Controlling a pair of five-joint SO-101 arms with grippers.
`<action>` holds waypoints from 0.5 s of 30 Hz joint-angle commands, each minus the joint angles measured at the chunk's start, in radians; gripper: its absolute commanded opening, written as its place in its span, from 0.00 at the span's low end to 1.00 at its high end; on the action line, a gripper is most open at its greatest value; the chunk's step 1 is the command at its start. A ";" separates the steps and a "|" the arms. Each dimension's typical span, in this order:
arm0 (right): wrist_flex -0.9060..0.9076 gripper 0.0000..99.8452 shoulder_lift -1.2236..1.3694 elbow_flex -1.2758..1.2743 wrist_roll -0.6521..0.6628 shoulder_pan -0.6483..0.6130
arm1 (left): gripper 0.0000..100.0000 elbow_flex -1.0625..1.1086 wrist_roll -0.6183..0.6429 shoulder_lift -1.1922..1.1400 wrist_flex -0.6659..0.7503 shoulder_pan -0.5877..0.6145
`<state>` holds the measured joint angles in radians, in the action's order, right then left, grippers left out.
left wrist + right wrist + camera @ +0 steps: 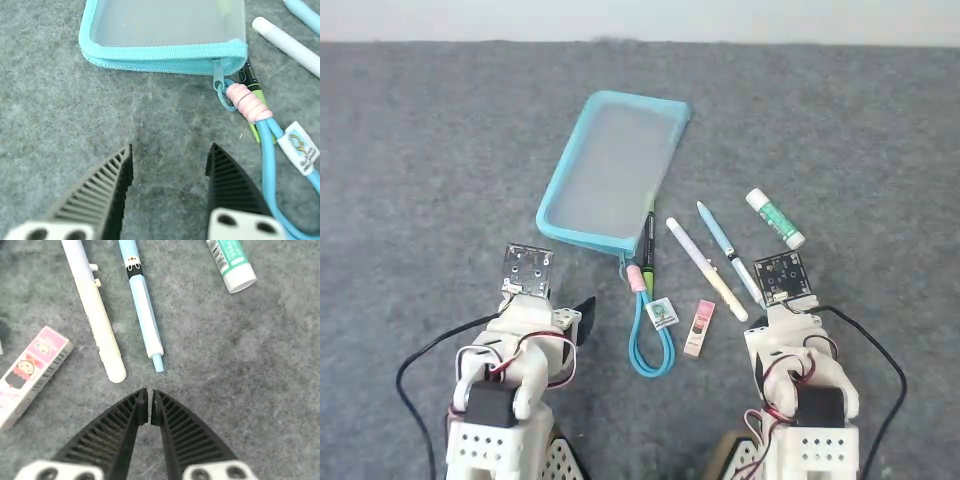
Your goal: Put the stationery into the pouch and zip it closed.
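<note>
The teal mesh pouch (pixel 610 170) lies flat mid-table, its zip pull (pixel 218 80) at the near corner with a pink-beaded blue cord loop (pixel 652 345) and tag attached. A black-and-green pen (pixel 647 245) lies against that corner. To its right lie a cream pen (pixel 705 268), a blue pen (pixel 720 240), a green-and-white glue stick (pixel 775 218) and a pink eraser (pixel 699 327). My left gripper (pixel 171 155) is open and empty over bare felt just short of the pouch's near edge (pixel 165 52). My right gripper (pixel 149 395) is shut and empty, just short of the blue pen's tip (pixel 158 362).
Grey felt covers the whole table (pixel 430 150). Open felt lies to the left of the pouch and to the right of the glue stick. The two arm bases (pixel 500 430) stand at the near edge.
</note>
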<state>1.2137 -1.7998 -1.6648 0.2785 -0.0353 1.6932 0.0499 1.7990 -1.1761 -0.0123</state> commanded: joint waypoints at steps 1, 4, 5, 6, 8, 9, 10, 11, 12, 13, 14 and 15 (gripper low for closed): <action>0.004 0.03 -0.013 -0.018 -0.003 -0.008 | 0.23 -0.007 0.009 0.018 -0.005 0.006; 0.004 0.03 -0.013 -0.018 -0.003 -0.008 | 0.23 -0.007 0.009 0.018 -0.005 0.006; 0.004 0.03 -0.013 -0.018 -0.003 -0.008 | 0.23 -0.007 0.009 0.018 -0.005 0.006; 0.004 0.03 -0.013 -0.018 -0.003 -0.008 | 0.23 -0.007 0.011 0.018 -0.005 0.005; 0.004 0.03 -0.013 -0.018 -0.003 -0.008 | 0.23 -0.007 0.011 0.018 -0.005 -0.008; 0.004 0.03 -0.013 -0.018 -0.003 -0.008 | 0.23 -0.007 0.011 0.018 -0.005 -0.009; 0.004 0.03 -0.013 -0.018 -0.003 -0.008 | 0.23 -0.007 0.011 0.018 -0.005 -0.009; 0.004 0.03 -0.013 -0.018 -0.003 -0.008 | 0.23 -0.007 0.011 0.018 -0.005 -0.005; 0.004 0.03 -0.013 -0.018 -0.003 -0.008 | 0.23 -0.007 0.011 0.018 -0.005 -0.006; 0.004 0.03 -0.013 -0.018 -0.003 -0.008 | 0.23 -0.007 0.011 0.018 -0.005 -0.005; 0.004 0.03 -0.013 -0.018 -0.003 -0.008 | 0.23 -0.007 0.011 0.018 -0.005 0.000; 0.004 0.03 -0.013 -0.018 -0.003 -0.008 | 0.23 -0.007 0.011 0.018 -0.005 0.000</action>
<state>1.2137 -1.7998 -1.6648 0.2785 -0.0353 1.6932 0.0499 1.7990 -1.1761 -0.0138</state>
